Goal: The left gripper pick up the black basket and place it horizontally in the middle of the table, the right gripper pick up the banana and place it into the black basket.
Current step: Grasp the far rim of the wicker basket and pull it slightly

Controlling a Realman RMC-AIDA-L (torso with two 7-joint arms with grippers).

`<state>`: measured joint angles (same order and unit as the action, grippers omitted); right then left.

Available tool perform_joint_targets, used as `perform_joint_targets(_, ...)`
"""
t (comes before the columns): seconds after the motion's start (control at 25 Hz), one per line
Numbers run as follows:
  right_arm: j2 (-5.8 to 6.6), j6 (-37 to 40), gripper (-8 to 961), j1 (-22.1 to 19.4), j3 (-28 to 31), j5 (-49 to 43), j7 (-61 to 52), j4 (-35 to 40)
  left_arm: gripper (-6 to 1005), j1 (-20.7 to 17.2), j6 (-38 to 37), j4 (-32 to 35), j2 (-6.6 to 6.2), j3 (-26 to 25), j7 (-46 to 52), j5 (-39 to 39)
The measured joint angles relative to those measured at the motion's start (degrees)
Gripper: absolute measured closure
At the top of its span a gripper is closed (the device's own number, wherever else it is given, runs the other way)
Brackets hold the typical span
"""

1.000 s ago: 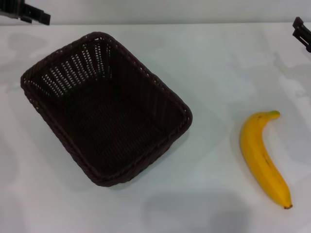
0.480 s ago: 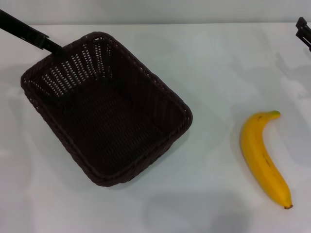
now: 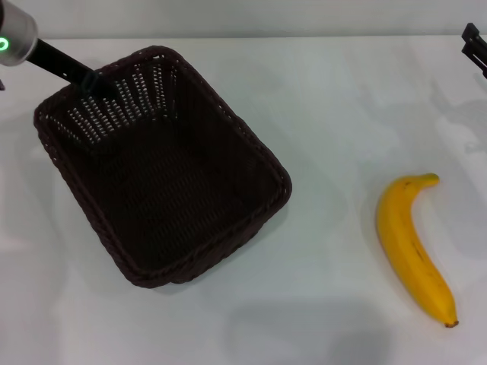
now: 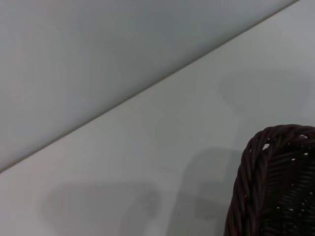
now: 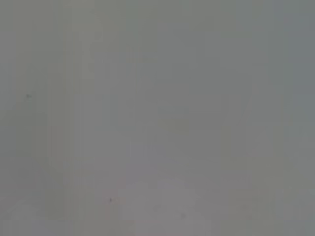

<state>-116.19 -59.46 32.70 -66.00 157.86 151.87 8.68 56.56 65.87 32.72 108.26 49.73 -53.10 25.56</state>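
The black basket lies askew on the left half of the white table, its long side running diagonally. My left gripper reaches in from the far left and sits at the basket's far-left rim, touching it. A corner of the braided rim shows in the left wrist view. The yellow banana lies on the table at the right, stem pointing away from me, apart from the basket. My right gripper is only partly seen at the far right edge, well behind the banana.
The left arm's grey wrist with a green light is at the far left corner. Bare tabletop lies between the basket and the banana. The right wrist view shows only a plain grey surface.
My left arm has come down from the far left to the basket's far-left rim. The basket has shifted and turned slightly to the left. The banana and right gripper have not moved.
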Motion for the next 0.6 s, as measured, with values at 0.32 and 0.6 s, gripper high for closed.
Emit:
perform_joint_targets(0.32,0.0,-0.2,87,0.0,0.0,0.0,0.0,0.0,578,-0.3,-1.9,-1.0,1.15,0.0,-0.5,0.0)
perform_joint_targets(0.6,0.0,-0.3,87,0.0,0.0,-0.1,0.0,0.0,592,-0.9,-3.7,-1.2,1.85,-0.5,-0.5,0.3)
